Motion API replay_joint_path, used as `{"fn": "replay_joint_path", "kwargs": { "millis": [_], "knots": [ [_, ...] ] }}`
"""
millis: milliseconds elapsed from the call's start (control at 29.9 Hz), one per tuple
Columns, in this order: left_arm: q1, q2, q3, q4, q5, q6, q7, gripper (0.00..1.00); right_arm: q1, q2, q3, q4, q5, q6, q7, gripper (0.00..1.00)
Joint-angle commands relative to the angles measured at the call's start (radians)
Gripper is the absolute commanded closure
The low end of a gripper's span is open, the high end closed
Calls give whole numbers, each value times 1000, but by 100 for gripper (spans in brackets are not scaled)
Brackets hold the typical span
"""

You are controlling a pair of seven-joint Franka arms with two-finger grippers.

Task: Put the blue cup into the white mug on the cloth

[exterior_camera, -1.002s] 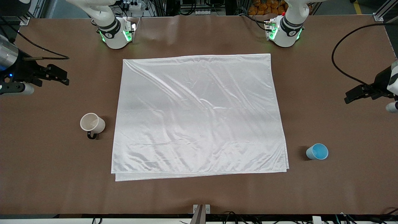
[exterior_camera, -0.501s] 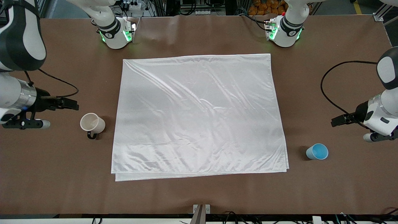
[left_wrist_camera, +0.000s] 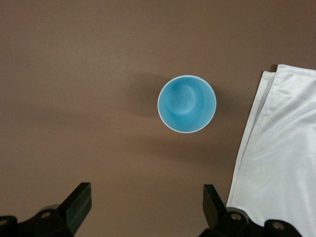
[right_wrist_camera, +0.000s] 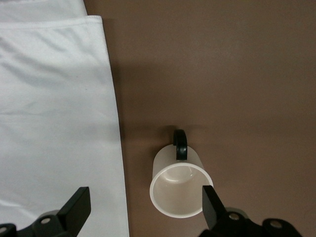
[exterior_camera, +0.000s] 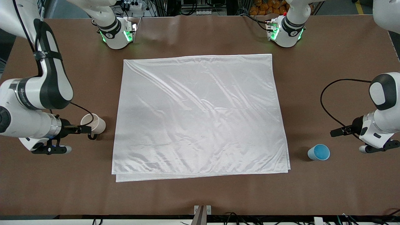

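cloth: soft, slippery, spread flat between both grippers | white mug: rigid, beside cloth, partly under widely spread right gripper; body to be clasped | blue cup: light, ahead of wide-open left gripper; walls to be pinched.

Light-blue cup; off-white mug; seemingly plain white cloth.

On the tabletop: one cloth, one white mug, one blue cup; above it, two arms, left claw and right claw.
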Motion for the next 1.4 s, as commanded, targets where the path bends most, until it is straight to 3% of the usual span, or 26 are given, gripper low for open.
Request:
{"fn": "replay_joint_path", "kwargs": {
  "millis": [0, 401, 1169, 1269, 1370],
  "knots": [
    [-7, 26, -2, -18, -3, 60, 12, 0, -11, 58, 9, 21, -26, 20, -5, 0],
    [-5, 80, -2, -28, 12, 112, 12, 0, -56, 156, 7, 17, -61, 80, -48, 0],
    [4, 201, -2, -13, 52, 318, -4, 0, -74, 182, 7, -74, -50, 191, -85, 0],
    [5, 216, -2, -12, 53, 341, 3, 0, -74, 182, 7, -83, -50, 191, -84, 11],
    [8, 225, -2, -7, 53, 364, 11, 0, -76, 180, 7, -87, -50, 191, -84, 34]
  ]
}}
